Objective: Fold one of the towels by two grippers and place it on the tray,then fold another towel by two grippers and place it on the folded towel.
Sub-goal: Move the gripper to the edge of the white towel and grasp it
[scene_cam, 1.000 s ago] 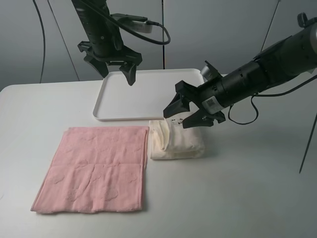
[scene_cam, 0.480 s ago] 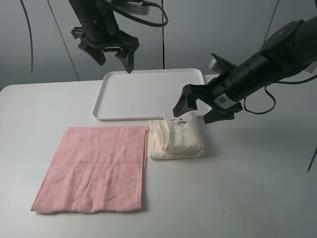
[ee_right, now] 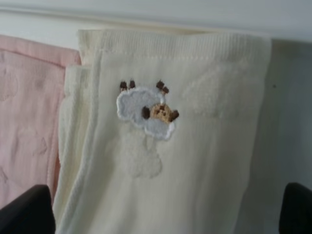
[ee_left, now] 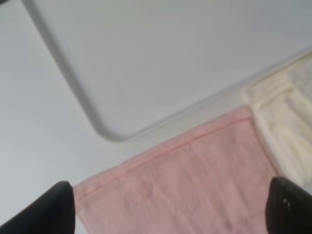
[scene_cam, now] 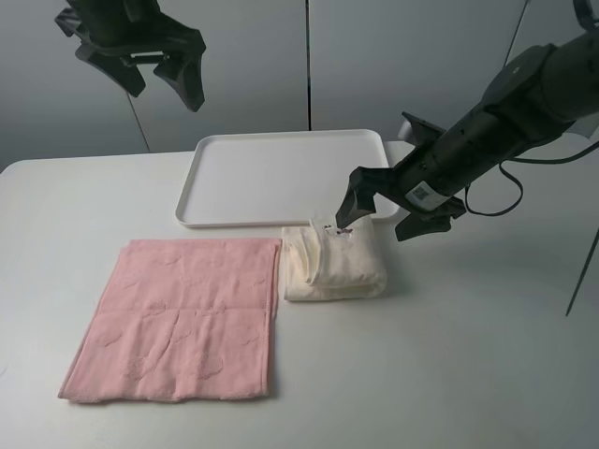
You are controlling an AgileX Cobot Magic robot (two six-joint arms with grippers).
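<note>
- The pink towel (scene_cam: 178, 313) lies flat and unfolded on the near left part of the white desk (scene_cam: 468, 355).
- The cream towel (scene_cam: 342, 267) is folded into a thick, narrow bundle. It sits on the desk just beside the pink towel's right edge, not on the tray. Its far end comes up against the tray's near rim.
- In the right wrist view, a small embroidered sheep (ee_right: 146, 114) shows on the upper layer of the cream towel (ee_right: 195, 165), with the pink towel (ee_right: 24, 126) alongside.
- The right claw (scene_cam: 374, 227) hangs low over the far end of the cream towel. It is released, with its jaws spread wide and nothing between them.
- The tray (scene_cam: 201, 159) lies beyond both towels, white and shallow, with nothing on it.
- The left claw (scene_cam: 167, 94) is farthest back, raised high above the desk to the left of the tray. It is released too, with its fingers (ee_left: 53, 209) wide apart and holding nothing. Its camera looks down on a corner of the tray (ee_left: 170, 58) and the pink towel (ee_left: 195, 185).
</note>
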